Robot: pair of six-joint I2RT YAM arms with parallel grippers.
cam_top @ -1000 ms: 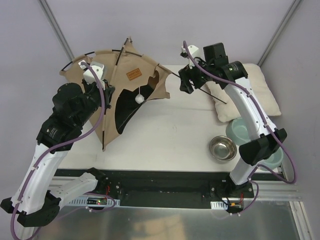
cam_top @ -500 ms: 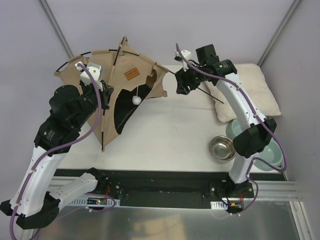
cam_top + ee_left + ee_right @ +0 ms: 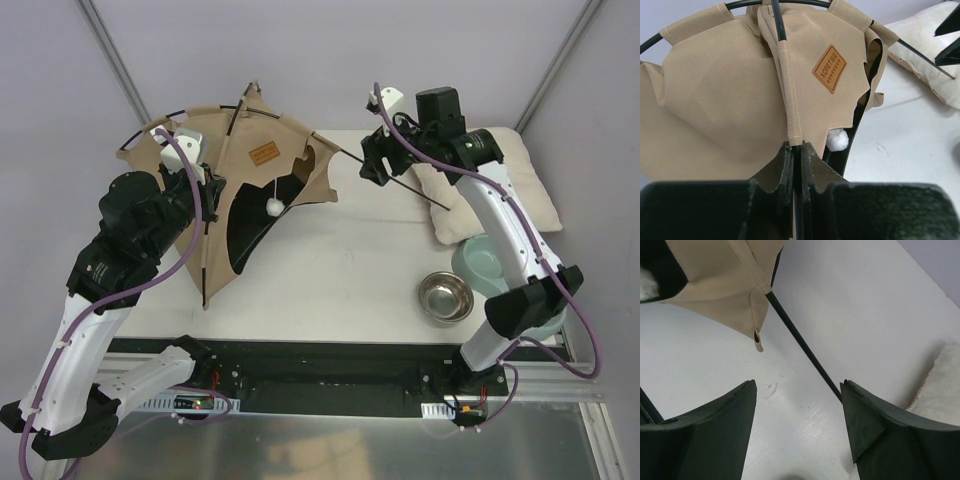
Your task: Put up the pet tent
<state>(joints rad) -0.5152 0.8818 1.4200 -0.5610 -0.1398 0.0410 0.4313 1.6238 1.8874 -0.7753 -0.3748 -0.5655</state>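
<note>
The pet tent (image 3: 270, 165) is a tan fabric shell with a brown label (image 3: 829, 68), raised off the back left of the table. A white pompom (image 3: 274, 206) hangs in its dark doorway. My left gripper (image 3: 796, 149) is shut on a thin black pole where it leaves a fabric sleeve (image 3: 790, 95). In the top view the left gripper (image 3: 212, 188) sits on the tent's left side. Another black pole (image 3: 390, 178) sticks out of the tent's right corner toward the pillow. My right gripper (image 3: 372, 163) hangs over that pole, open. In the right wrist view the pole (image 3: 802, 344) runs beside the right finger (image 3: 865, 415), not clamped.
A fluffy off-white pillow (image 3: 525, 185) lies at the back right. A steel bowl (image 3: 446, 297) and two pale green bowls (image 3: 478, 262) stand near the right arm's base. The white table top (image 3: 340, 270) ends at a black rail in front.
My right gripper swung left toward the tent corner, then came back right. The tent rocked slightly. The left gripper kept its hold on the pole.
</note>
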